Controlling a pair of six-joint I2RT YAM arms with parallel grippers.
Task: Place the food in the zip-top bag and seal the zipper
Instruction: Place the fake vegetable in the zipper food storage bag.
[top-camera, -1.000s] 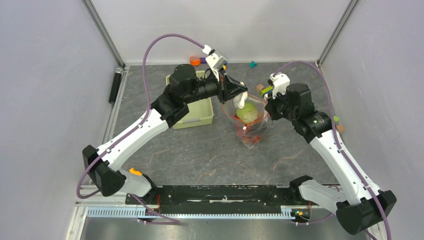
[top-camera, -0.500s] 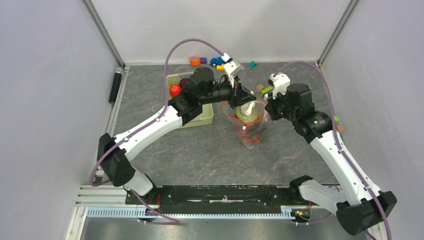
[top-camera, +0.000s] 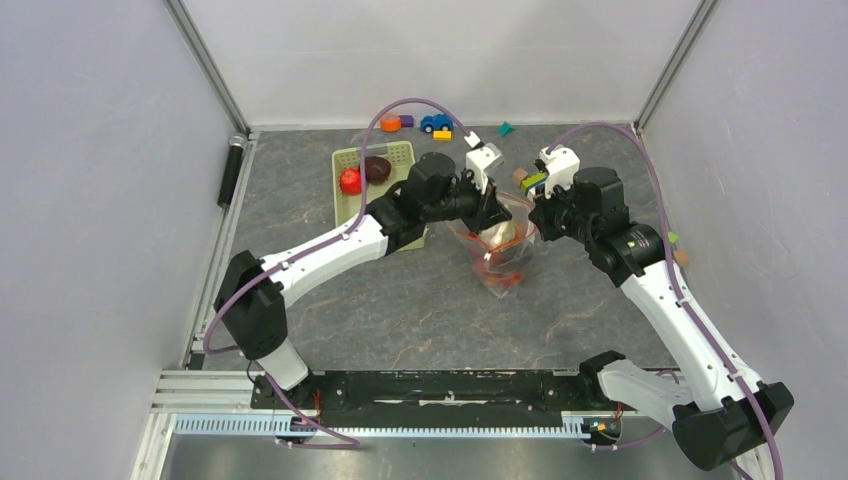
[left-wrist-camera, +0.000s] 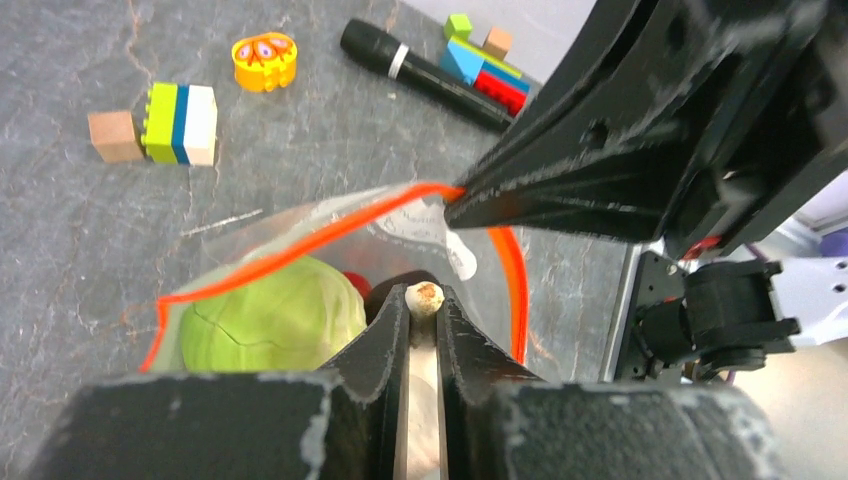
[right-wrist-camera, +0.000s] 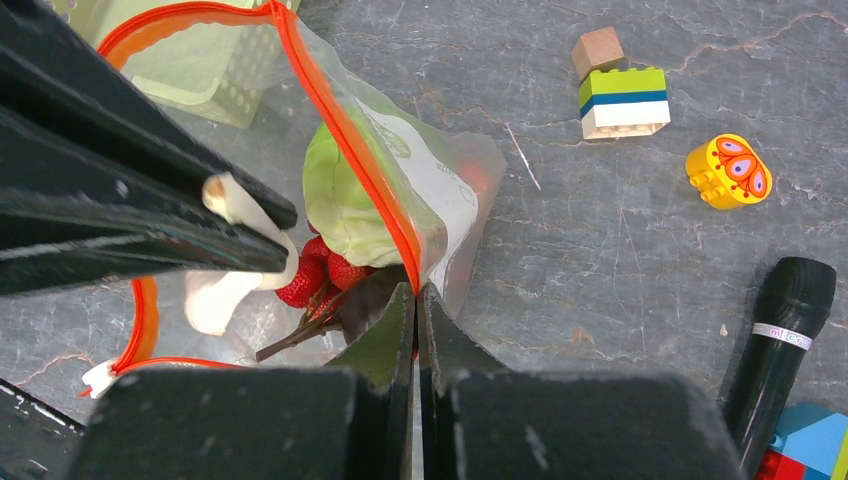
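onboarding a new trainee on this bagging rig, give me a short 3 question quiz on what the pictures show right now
1. Short answer: what does the left gripper hold at the mouth of the zip-top bag?
2. Pick one: which gripper is shut on the bag's orange zipper? A left, B right, C neither.
3. True or false: the green cabbage lies outside the bag.

Key
1. A slim pale white piece, pinched between its fingers.
2. B, the right gripper.
3. False: it sits inside the bag.
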